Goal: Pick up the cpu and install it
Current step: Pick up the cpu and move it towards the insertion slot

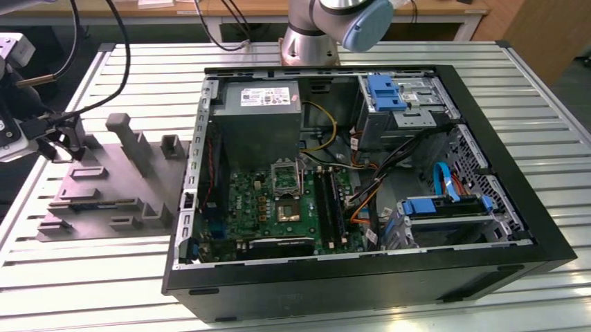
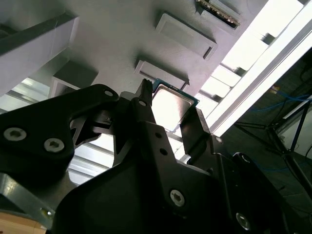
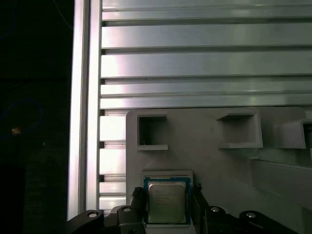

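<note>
The cpu (image 3: 167, 202) is a small square chip with a pale metal top and a teal rim. It is held in my gripper above the end of the grey moulded tray (image 3: 219, 161). My gripper (image 3: 167, 208) straddles it, one black finger against each of two opposite sides. In the second wrist view the cpu (image 2: 169, 106) shines between the fingertips of the gripper (image 2: 169, 108), which look closed on its edges. In the exterior view the gripper (image 1: 57, 146) hangs over the tray's (image 1: 102, 197) corner nearest the exterior view's left. The motherboard socket (image 1: 288, 209) lies inside the open computer case.
The open black computer case (image 1: 369, 277) takes up the exterior view's right, with power supply, cables and blue drive brackets inside. Raised blocks (image 1: 129, 142) stand on the tray close to the gripper. The slatted aluminium table (image 3: 195, 63) ends just beyond the tray.
</note>
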### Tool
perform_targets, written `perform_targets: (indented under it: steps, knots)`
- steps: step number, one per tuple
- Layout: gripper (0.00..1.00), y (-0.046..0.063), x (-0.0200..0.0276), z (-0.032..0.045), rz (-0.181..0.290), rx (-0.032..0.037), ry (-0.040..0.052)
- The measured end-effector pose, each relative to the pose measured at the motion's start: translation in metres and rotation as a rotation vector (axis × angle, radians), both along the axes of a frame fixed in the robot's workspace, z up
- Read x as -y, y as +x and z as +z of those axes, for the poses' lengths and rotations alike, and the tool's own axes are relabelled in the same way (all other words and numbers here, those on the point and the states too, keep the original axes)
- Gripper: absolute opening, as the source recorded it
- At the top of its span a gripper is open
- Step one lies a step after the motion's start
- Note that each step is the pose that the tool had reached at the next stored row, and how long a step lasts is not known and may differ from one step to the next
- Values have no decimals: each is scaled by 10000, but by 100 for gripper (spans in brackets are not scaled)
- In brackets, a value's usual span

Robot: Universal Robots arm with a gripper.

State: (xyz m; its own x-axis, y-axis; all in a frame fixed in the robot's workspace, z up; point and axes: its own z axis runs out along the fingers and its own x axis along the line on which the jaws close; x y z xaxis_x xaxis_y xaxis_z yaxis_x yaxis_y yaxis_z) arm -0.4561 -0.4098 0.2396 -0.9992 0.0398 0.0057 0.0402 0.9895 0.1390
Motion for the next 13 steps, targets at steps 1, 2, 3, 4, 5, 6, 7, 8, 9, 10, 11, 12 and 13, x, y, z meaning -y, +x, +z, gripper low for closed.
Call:
perform_targets:
  steps: [1,2,3,4,5,6,7,8,9,10,11,12,13]
  knots:
    - [48,0,0,0,0,0,0]
    - [48,0,-1,0,0,0,0]
    - [48,0,-7,77,1,-1,-18]
    - [48,0,-31,103,0,0,-168]
    - [48,0,-31,110,0,0,-168]
    - [48,0,-31,110,0,0,-168]
    - [48,0,-31,113,0,0,-168]
    - [48,0,-31,116,0,0,-169]
    - [48,0,-31,116,-1,0,-168]
    - [48,0,-31,116,0,0,-168]
    - [48,0,-31,116,0,0,-168]
    - [48,0,-31,116,0,0,-169]
    - [48,0,-31,116,0,0,-169]
